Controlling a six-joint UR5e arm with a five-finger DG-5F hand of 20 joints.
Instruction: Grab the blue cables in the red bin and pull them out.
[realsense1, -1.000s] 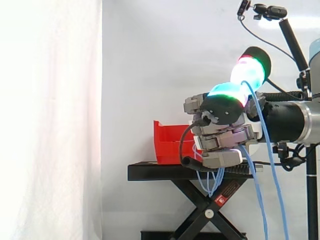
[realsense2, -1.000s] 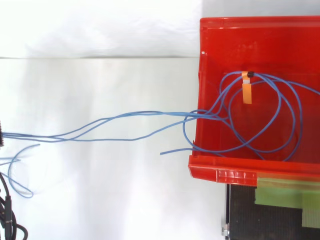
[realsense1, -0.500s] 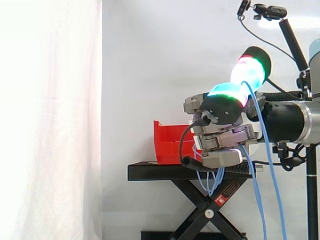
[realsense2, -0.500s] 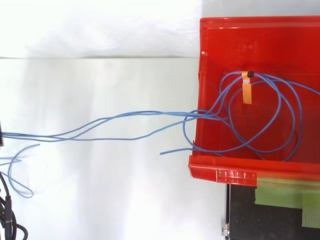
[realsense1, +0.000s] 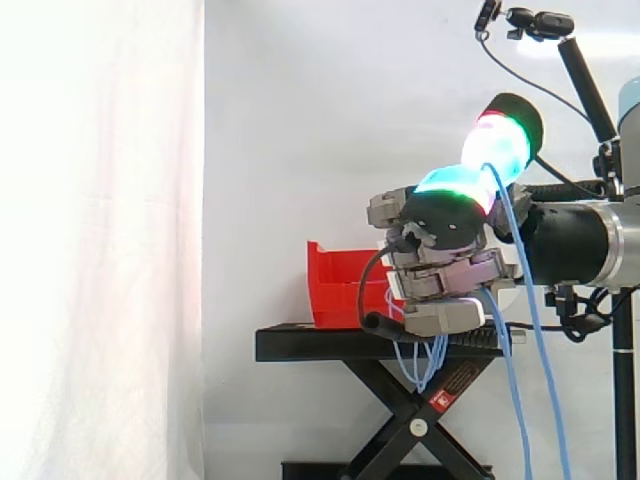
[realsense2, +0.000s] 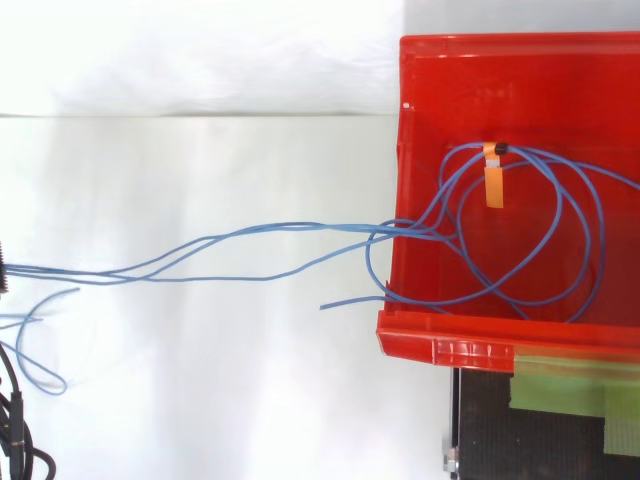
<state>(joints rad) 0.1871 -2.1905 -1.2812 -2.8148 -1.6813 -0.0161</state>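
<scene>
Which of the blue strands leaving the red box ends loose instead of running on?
The lowest strand in the top view: its free tip stops just outside the red bin, while the other strands stretch to the left edge.

arm (realsense1: 575, 240) level, entering from right | hand (realsense1: 440, 268) curled round blue cables (realsense2: 420, 231) | lights (realsense1: 495, 145) glowing cyan, green, red

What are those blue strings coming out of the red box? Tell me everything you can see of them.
The blue cables are thin, flexible strands that look plastic-coated. Several loops lie inside the red bin, gathered at an orange tag. From there the strands pass over the bin's wall and run out to the robot hand, whose curled fingers hold them. Slack loops and long ends hang below the hand, and one short end pokes out beside the bin.
</scene>
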